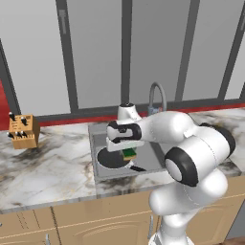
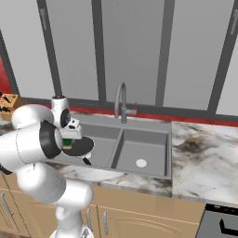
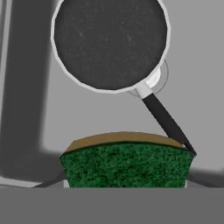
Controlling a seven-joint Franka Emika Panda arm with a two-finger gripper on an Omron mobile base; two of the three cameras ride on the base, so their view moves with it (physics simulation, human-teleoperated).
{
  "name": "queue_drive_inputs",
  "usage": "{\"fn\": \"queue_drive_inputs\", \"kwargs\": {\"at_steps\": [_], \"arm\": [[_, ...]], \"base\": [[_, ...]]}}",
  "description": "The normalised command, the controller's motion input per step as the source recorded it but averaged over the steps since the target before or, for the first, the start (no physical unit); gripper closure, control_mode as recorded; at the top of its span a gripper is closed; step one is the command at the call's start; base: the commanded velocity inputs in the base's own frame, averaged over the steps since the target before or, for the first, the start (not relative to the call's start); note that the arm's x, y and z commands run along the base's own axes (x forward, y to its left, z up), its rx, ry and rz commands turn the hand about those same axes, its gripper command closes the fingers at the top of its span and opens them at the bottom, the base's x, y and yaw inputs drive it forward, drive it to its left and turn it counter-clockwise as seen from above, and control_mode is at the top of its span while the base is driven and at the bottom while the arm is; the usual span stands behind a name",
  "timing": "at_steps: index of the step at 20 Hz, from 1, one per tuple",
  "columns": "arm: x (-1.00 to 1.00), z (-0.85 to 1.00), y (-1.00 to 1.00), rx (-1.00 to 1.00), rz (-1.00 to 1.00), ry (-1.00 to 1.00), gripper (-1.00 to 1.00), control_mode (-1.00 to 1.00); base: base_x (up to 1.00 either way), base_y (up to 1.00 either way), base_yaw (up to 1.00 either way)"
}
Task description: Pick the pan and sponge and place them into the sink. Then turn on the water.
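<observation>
Gripping the small green-topped, yellow-bottomed rectangular sponge (image 3: 126, 164) between part-spread jaws, the two-finger gripper (image 1: 128, 152) hangs above the grey double-basin sink (image 2: 148, 128). In that sink's left basin, under the sponge, lies the round dark frying pan (image 3: 110, 43).

Beyond the pincer, tall grey-framed cabinet doors (image 1: 98, 52) above a red wall strip (image 2: 186, 117); below it, marbled countertop (image 1: 48, 165) over tan wooden cabinets (image 2: 139, 216).

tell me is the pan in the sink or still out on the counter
In the sink. The pan lies flat on the floor of the left basin of the sink, partly over the drain, with its handle pointing toward the held sponge.
</observation>
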Motion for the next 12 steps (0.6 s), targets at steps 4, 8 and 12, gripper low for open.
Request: {"fn": "queue_drive_inputs", "kwargs": {"at_steps": [4,8,12], "arm": [[0.08,-0.18,-0.09,0.0,0.01,0.01,1.0,-1.0],[0.14,-0.17,-0.1,0.0,0.02,0.0,1.0,-1.0],[0.18,-0.1,-0.13,0.0,0.03,0.0,1.0,-1.0]], "base": [[0.0,0.0,0.0],[0.0,0.0,0.0],[0.0,0.0,0.0]]}}
